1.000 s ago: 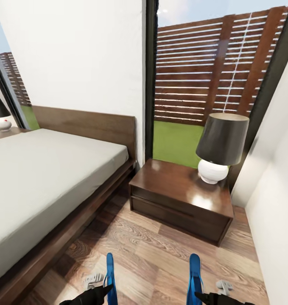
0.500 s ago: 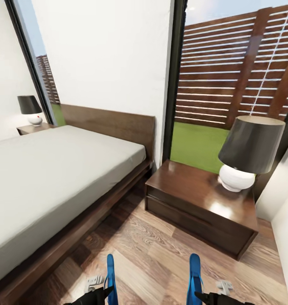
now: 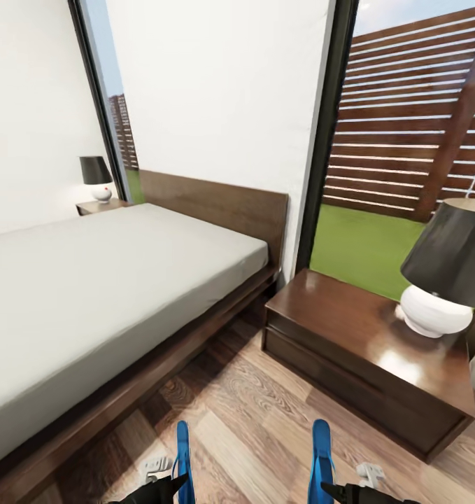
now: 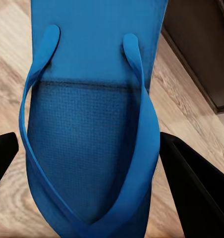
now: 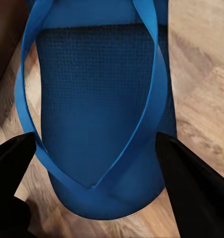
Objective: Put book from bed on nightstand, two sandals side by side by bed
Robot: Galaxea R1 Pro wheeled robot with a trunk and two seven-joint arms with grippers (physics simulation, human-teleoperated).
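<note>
Sandals are what I have in hand, one in each gripper, so this is the sandal step of the job: carrying the pair to the floor beside the bed (image 3: 90,280). My left gripper (image 4: 87,148) has its two dark fingers (image 4: 191,183) spread wide either side of the left sandal (image 4: 87,124), closed against its edges, the sole between them with the straps facing my wrist camera. My right gripper (image 5: 94,148) holds the right sandal (image 5: 99,99) the same way, one finger at each edge of the sole. From the head view both sandals stand on edge, pointing forward above the wood floor (image 3: 251,413), well apart from each other, with the bed on my left and the nightstand (image 3: 363,350) with its lamp (image 3: 447,280) ahead to the right. I judge the next move is to lower both onto the planks near the bed frame, flat and close together, toes aligned, then release. I can't find the book on the visible mattress.
</note>
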